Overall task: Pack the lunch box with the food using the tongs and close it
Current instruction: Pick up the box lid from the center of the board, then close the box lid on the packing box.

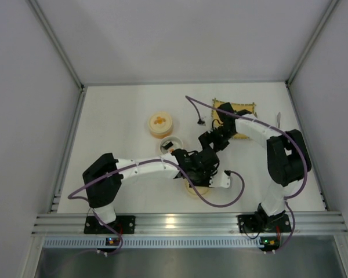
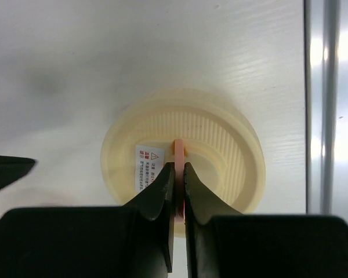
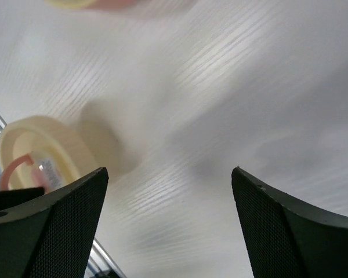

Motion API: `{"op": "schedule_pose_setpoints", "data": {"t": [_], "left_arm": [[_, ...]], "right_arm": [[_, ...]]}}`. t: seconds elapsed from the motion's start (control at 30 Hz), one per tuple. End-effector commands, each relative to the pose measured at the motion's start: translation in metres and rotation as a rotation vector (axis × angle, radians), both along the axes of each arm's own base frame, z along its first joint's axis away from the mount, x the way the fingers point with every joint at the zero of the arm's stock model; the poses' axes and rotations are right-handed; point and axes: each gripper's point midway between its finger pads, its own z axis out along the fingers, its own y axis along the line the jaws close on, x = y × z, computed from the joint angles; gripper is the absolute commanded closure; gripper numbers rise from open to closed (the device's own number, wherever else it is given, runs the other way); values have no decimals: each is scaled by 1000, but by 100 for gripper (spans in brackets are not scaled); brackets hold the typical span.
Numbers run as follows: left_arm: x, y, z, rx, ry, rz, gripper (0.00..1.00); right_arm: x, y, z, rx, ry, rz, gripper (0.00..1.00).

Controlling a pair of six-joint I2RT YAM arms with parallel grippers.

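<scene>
The left fingers are almost closed; they pinch the thin pink strap that stands up from the middle of a flat cream lid. This lid hangs just above the white tabletop, close to the near edge; it shows a ribbed ring and a small white label beside the strap. The right fingers stand wide apart; between them is only bare tabletop and they touch nothing.

The left wrist view best shows the grip on the strap. In the top view the left arm covers most of this lid; only its pale edge appears under the wrist. The right wrist view is blurred; it shows the same lid at its left side, and a cream and pink shape at its upper edge that cannot be identified.

Only the top view shows the other parts of the lunch box; a closed bowl with an orange print on its cover stands near the middle, and just beside it an open bowl with something dark inside, too small to tell. The yellow bamboo mat lies further back, partly under the right arm.

3 plain white walls enclose the tabletop; an aluminium rail runs along its near edge.
</scene>
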Motion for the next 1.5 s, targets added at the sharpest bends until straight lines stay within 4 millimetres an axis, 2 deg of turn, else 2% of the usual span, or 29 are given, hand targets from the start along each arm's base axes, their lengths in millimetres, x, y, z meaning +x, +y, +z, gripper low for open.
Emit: {"op": "schedule_pose_setpoints", "data": {"t": [0.0, 0.07, 0.1, 0.13, 0.23, 0.27, 0.3, 0.37, 0.4, 0.43, 0.57, 0.6, 0.67, 0.87, 1.03, 1.3, 1.47], "left_arm": [[-10, -2, 45, -85, 17, 52, 100], [-6, -4, 57, -109, 9, 96, 100], [-5, -5, 65, -126, 0, 115, 100], [0, -5, 75, -137, -13, 155, 100], [10, 2, 87, -113, -25, 237, 100], [17, -2, 100, -132, -23, 283, 100], [30, 3, 106, -135, -13, 337, 100], [41, 11, 117, -133, 50, 442, 100], [63, 16, 130, -163, 52, 520, 100], [74, 21, 135, -171, 54, 578, 100], [134, 63, 155, -202, -17, 920, 100], [148, 75, 158, -222, -58, 1055, 100], [167, 102, 157, -222, -117, 1232, 100], [191, 130, 133, -168, -86, 1408, 100], [197, 136, 112, -134, -65, 1499, 100], [195, 125, 76, -106, 19, 1537, 100], [195, 125, 63, -110, 25, 1572, 100]], "right_arm": [[37, -7, 56, 82, -110, -73, 13], [50, -17, 72, 104, -125, -125, 2], [52, -20, 81, 125, -136, -139, 1], [57, -26, 91, 140, -156, -164, 1], [60, -37, 102, 144, -178, -196, 1], [60, -43, 102, 144, -176, -214, 1], [58, -46, 108, 148, -192, -222, 1], [55, -54, 106, 147, -191, -246, 1], [51, -57, 111, 151, -206, -252, 1], [50, -60, 112, 151, -215, -259, 1], [38, -70, 104, 154, -210, -294, 1], [38, -70, 104, 159, -216, -295, 1], [34, -72, 98, 166, -198, -311, 1], [33, -71, 92, 181, -186, -325, 1], [34, -78, 89, 168, -181, -341, 1], [32, -87, 81, 165, -171, -368, 1], [28, -89, 74, 167, -159, -377, 1]]}}
